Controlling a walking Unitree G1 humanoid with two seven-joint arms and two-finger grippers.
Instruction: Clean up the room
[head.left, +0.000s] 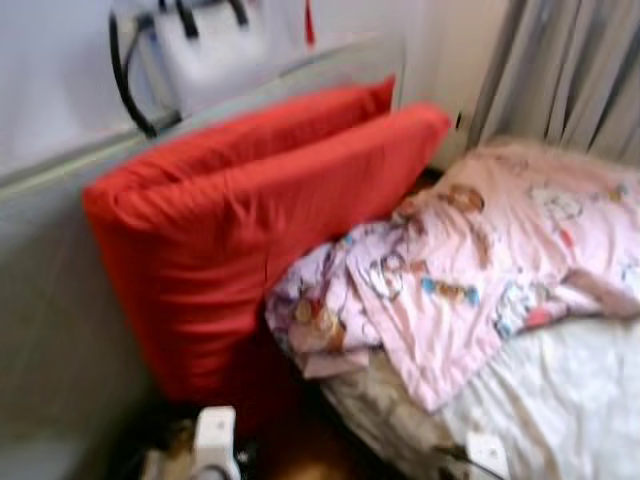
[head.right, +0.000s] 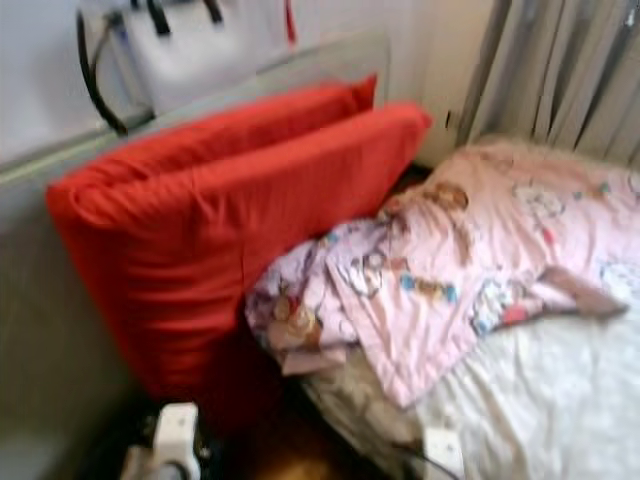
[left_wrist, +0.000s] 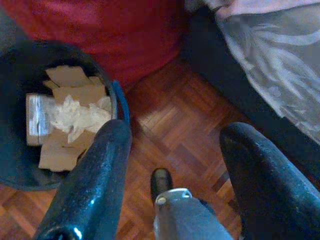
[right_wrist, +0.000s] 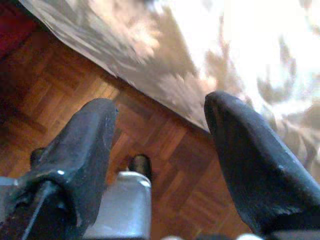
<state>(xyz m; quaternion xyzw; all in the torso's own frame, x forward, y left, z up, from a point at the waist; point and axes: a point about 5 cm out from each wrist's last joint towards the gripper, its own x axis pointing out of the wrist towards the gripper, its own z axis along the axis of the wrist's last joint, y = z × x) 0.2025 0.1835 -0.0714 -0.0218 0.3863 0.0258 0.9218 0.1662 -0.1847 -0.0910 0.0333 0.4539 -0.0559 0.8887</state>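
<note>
One folded red cushion leans upright against the grey headboard (head.left: 50, 260) at the head of the bed. A crumpled pink patterned blanket (head.left: 480, 250) lies bunched on the white sheet (head.left: 570, 400). My left gripper (left_wrist: 177, 135) hangs open and holds nothing above the parquet floor (left_wrist: 175, 125), beside a dark waste bin (left_wrist: 15, 65) that holds cardboard scraps and crumpled white paper (left_wrist: 75, 115). Over the floor by the hanging edge of the bed cover (right_wrist: 165, 55), my right gripper (right_wrist: 160, 107) is open and holds nothing.
A white bag with black straps (head.left: 200, 45) sits on top of the headboard. Grey curtains (head.left: 570, 70) hang behind the bed at the right. A narrow strip of floor runs between the cushion, the bin and the bed.
</note>
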